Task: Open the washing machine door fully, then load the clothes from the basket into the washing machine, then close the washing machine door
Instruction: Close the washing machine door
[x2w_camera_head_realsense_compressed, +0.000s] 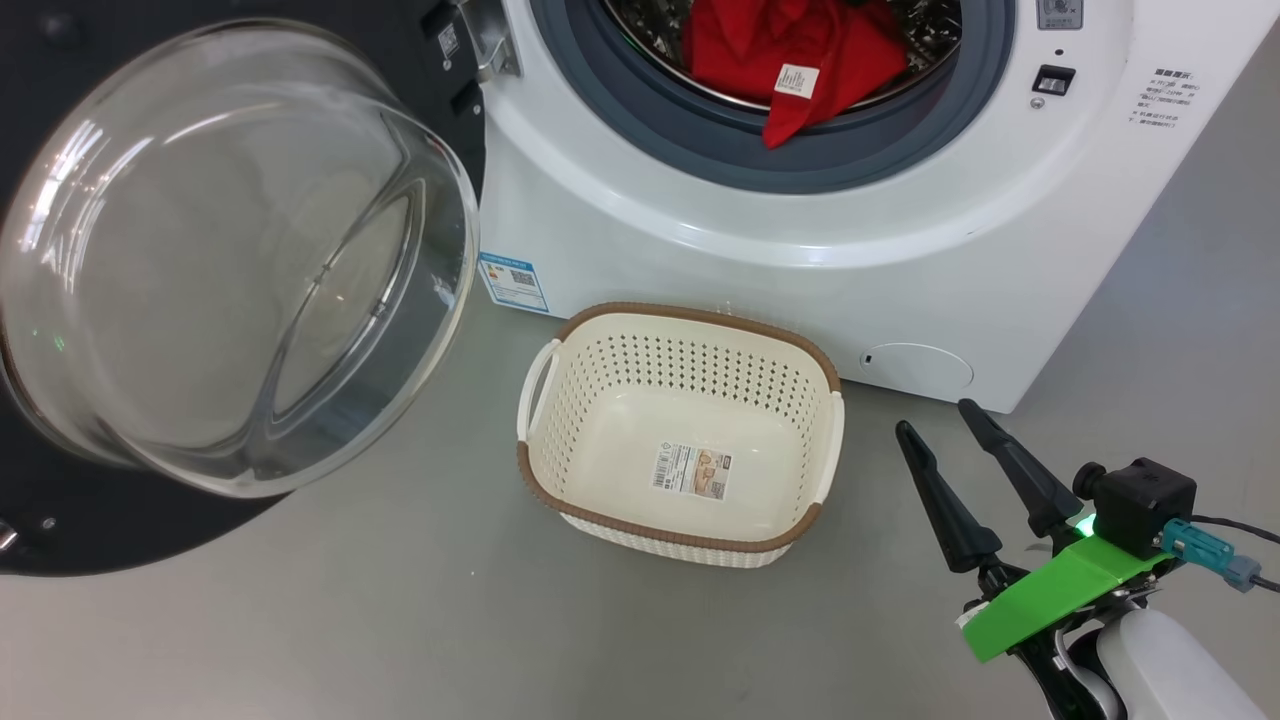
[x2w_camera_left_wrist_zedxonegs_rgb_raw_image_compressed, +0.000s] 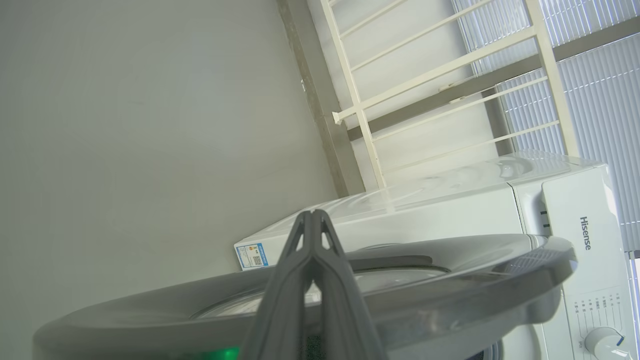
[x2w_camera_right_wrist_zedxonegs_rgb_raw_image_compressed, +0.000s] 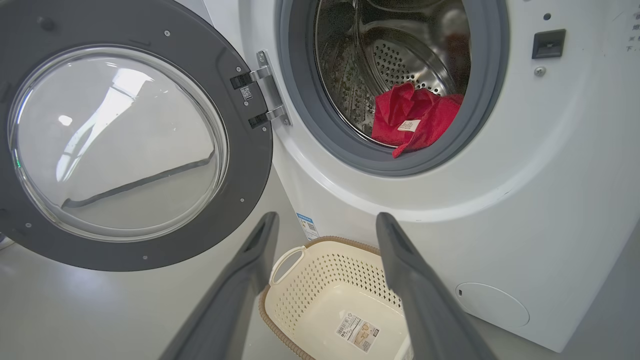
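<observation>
The washing machine (x2w_camera_head_realsense_compressed: 820, 240) stands with its door (x2w_camera_head_realsense_compressed: 230, 260) swung wide to the left, glass bowl facing me. Red clothes (x2w_camera_head_realsense_compressed: 800, 60) lie in the steel drum, a corner with a white label hanging over the grey seal. The cream basket (x2w_camera_head_realsense_compressed: 680, 435) sits on the floor before the machine with just a sticker on its floor. My right gripper (x2w_camera_head_realsense_compressed: 935, 415) is open, low at the right of the basket; in the right wrist view the gripper (x2w_camera_right_wrist_zedxonegs_rgb_raw_image_compressed: 325, 220) points toward the drum (x2w_camera_right_wrist_zedxonegs_rgb_raw_image_compressed: 395, 65) and the clothes (x2w_camera_right_wrist_zedxonegs_rgb_raw_image_compressed: 412, 120). My left gripper (x2w_camera_left_wrist_zedxonegs_rgb_raw_image_compressed: 312, 215) is shut, empty, just behind the door's outer rim (x2w_camera_left_wrist_zedxonegs_rgb_raw_image_compressed: 450, 265).
Grey floor spreads around the basket and machine. A white railing (x2w_camera_left_wrist_zedxonegs_rgb_raw_image_compressed: 440, 85) and blinds stand behind the machine in the left wrist view. The round white flap (x2w_camera_head_realsense_compressed: 915, 368) is at the machine's lower right. The blue energy sticker (x2w_camera_head_realsense_compressed: 513, 283) is at its lower left.
</observation>
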